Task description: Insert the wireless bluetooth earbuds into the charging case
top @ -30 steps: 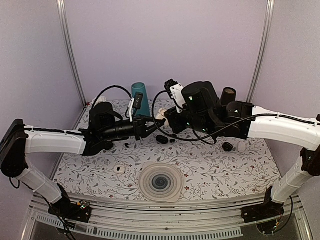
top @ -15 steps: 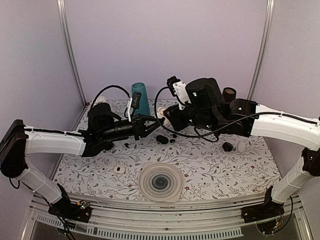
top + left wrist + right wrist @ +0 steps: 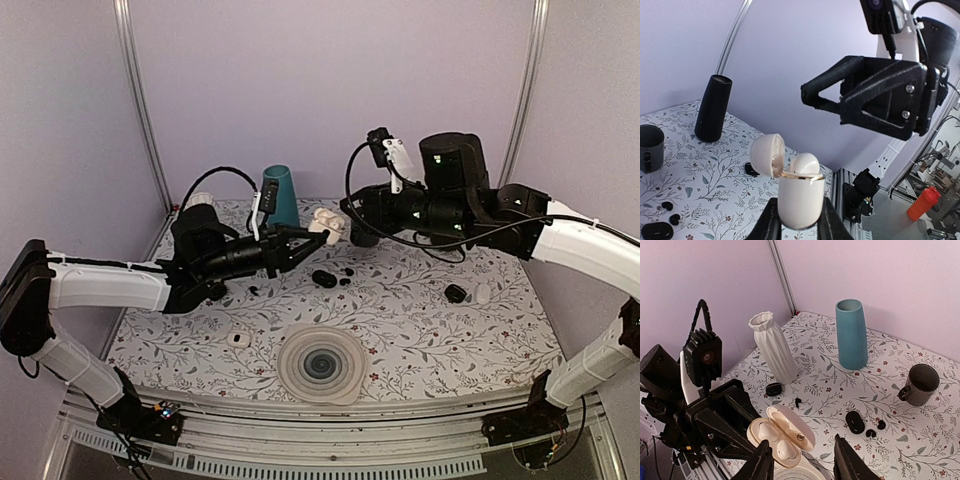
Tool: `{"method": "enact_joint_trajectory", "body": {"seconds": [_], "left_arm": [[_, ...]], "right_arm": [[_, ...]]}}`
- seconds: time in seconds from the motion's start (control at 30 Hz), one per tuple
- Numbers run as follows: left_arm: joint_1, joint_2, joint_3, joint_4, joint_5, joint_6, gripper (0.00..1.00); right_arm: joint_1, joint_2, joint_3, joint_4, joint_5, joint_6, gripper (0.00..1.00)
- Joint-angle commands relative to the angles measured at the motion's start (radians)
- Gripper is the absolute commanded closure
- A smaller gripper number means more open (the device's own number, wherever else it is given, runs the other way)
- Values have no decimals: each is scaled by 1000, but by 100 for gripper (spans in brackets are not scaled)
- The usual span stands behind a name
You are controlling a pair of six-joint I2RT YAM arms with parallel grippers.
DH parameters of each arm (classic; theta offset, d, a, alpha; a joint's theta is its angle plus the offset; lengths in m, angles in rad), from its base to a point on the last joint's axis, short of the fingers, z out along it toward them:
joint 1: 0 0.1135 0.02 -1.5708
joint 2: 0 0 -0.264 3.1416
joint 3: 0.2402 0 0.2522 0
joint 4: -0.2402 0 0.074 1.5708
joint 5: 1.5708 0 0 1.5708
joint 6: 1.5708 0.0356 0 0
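The two black earbuds (image 3: pixel 870 433) lie side by side on the patterned table (image 3: pixel 430 330), at lower right of the right wrist view. They are just beside an oval black case (image 3: pixel 855 421). Neither gripper touches them.

A cream case (image 3: pixel 797 195) is held clear of the table. The left gripper (image 3: pixel 797 222) clamps its lower body, with fingers pressed against both sides. Its lid (image 3: pixel 767 155) stands hinged open to the left. A white bud (image 3: pixel 805 164) sits proud in the opening.

The right gripper (image 3: pixel 802 465) hangs near the cream case without touching it. Its fingers are partly open, with nothing between them.

In the right wrist view:
- A teal vase (image 3: pixel 851 335) stands at upper centre.
- A ribbed white vase (image 3: pixel 772 347) stands to its left.
- A dark mug (image 3: pixel 917 385) stands near the right edge.
- A second small black case (image 3: pixel 773 388) lies at the foot of the white vase.

A round ringed mat (image 3: pixel 321 364) lies at lower centre of the top view.
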Motion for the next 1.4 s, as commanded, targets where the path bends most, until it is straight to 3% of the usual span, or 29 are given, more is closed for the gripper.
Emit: {"method": "enact_joint_trajectory", "body": {"seconds": [0.0,0.27,0.63,1.03,1.37], "left_arm": [[14,-40,-9,57,44,6,100],[14,-75,-9,86,144,17,100],[14,-83,32,110,254,1,100],[11,-86,35,114,245,-17,100],[13,-65,30,93,188,-41,100]], "right_arm": [[-62,-73,-54,80,-137,57,56],[-200,-152,-208,321,-553,128,42],[-215,-89,-279,595,-974,198,17],[-209,-28,-301,714,-1059,302,17],[-188,-39,-305,726,-1067,297,20]]}}
